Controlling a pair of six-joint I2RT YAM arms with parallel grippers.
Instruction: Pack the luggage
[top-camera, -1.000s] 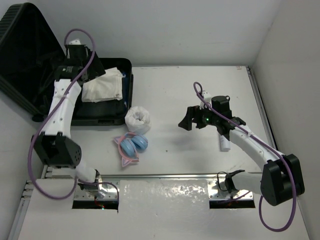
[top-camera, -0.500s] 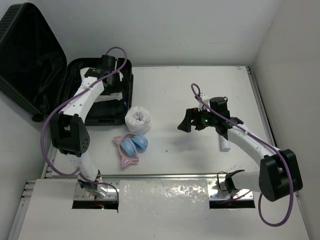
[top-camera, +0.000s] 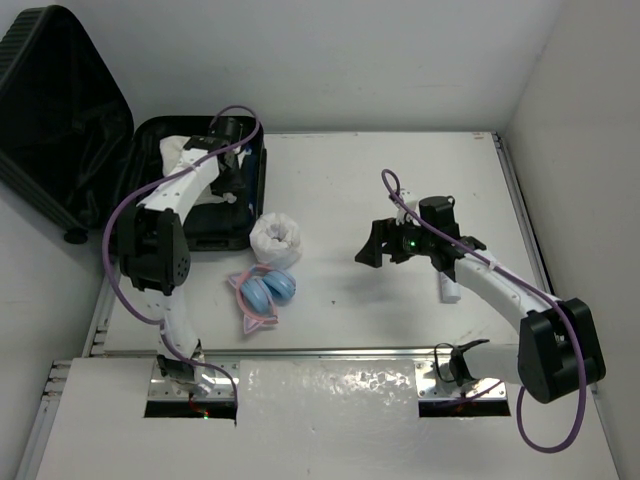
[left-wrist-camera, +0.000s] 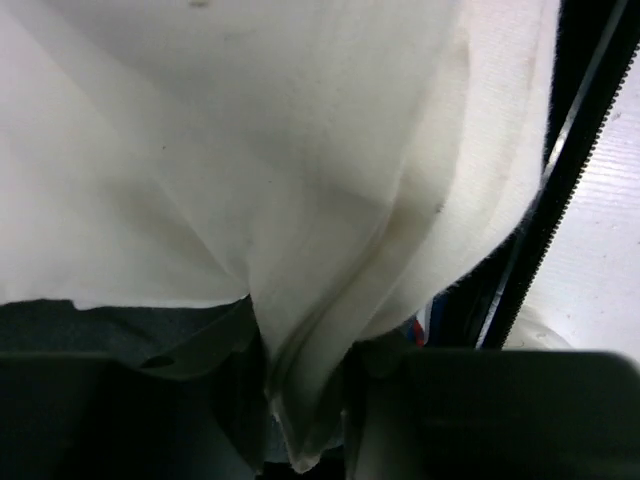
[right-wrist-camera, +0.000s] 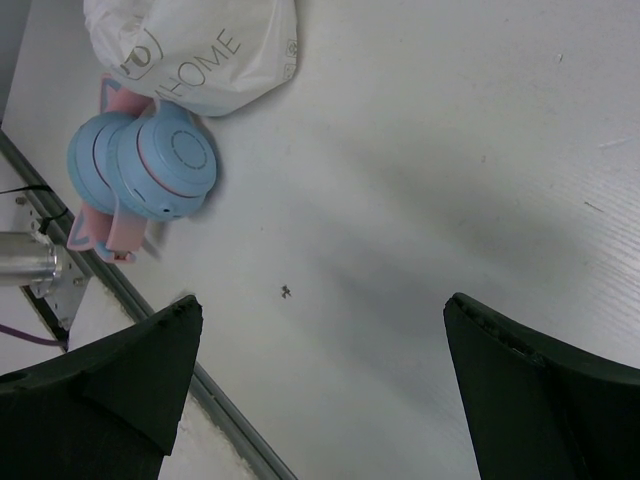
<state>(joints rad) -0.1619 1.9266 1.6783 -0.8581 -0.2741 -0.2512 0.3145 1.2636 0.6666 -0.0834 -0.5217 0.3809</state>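
Three items wait unpacked; headphones (right-wrist-camera: 150, 165) and bag (right-wrist-camera: 200, 45) lie ahead of your wide-open right gripper (right-wrist-camera: 320, 310).
Farther off, your left gripper (left-wrist-camera: 305, 420) pinches a cloth (left-wrist-camera: 250, 150) fold inside the luggage (top-camera: 60, 90); the next move, I judge, is to let go there.

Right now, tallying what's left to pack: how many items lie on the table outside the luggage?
3: a white bag beside the luggage, blue headphones nearer the arm bases, and a small white object partly under the right arm. More may be hidden.
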